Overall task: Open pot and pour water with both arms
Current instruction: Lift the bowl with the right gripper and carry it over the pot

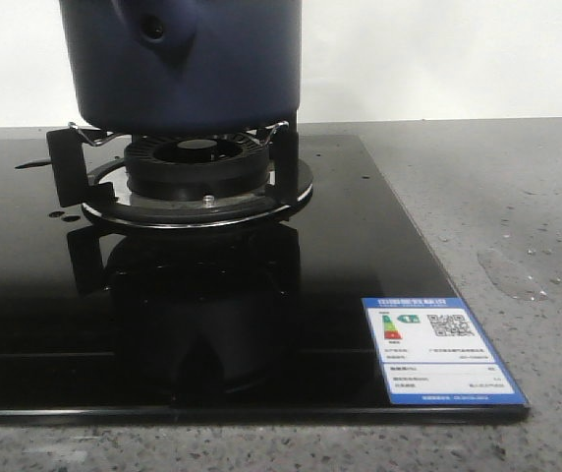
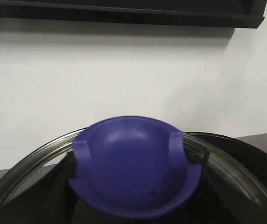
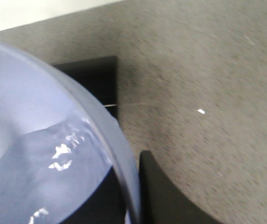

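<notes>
The dark navy pot [image 1: 188,59] fills the top of the front view, its stub handle [image 1: 158,29] facing the camera. Its base sits level with the burner's prongs; whether it touches them I cannot tell. In the right wrist view my right gripper [image 3: 131,196] is shut on a separate pale vessel's rim [image 3: 119,154], one dark finger [image 3: 164,196] outside the wall. Water [image 3: 54,172] lies slanted inside with glossy glints. In the left wrist view my left gripper [image 2: 136,186] is shut on the blue knob [image 2: 133,163] of the glass lid [image 2: 26,163], held up towards a white wall. Neither gripper shows in the front view.
A gas burner [image 1: 197,167] with black prongs stands on the glossy black stove top [image 1: 340,256]. Small drops [image 1: 60,214] lie at its left. A blue-edged label [image 1: 438,349] is stuck near the front right corner. Grey speckled counter [image 1: 517,216] lies to the right.
</notes>
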Robot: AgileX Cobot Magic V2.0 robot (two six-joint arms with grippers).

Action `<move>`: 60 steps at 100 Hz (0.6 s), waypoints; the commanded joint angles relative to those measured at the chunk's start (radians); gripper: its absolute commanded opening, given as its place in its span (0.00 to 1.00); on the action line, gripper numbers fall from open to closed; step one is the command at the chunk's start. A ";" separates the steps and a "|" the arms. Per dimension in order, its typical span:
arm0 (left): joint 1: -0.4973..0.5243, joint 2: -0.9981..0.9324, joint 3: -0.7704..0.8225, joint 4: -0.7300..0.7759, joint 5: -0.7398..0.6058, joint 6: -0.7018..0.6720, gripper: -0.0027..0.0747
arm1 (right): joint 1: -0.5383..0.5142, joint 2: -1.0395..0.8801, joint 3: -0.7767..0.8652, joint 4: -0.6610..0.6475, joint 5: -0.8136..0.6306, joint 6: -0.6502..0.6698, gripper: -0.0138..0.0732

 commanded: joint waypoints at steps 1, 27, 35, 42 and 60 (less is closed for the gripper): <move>-0.011 -0.008 -0.036 -0.019 0.019 -0.007 0.35 | 0.047 0.035 -0.145 0.034 -0.035 -0.009 0.09; -0.039 -0.008 -0.036 -0.019 0.017 -0.007 0.35 | 0.199 0.233 -0.433 -0.005 -0.046 -0.009 0.09; -0.039 -0.008 -0.036 -0.019 0.017 -0.007 0.35 | 0.237 0.283 -0.486 -0.068 -0.046 -0.009 0.09; -0.039 -0.008 -0.036 -0.019 0.017 -0.007 0.35 | 0.268 0.316 -0.517 -0.124 -0.046 -0.009 0.09; -0.039 -0.008 -0.036 -0.019 0.017 -0.007 0.35 | 0.335 0.351 -0.520 -0.300 -0.110 -0.009 0.09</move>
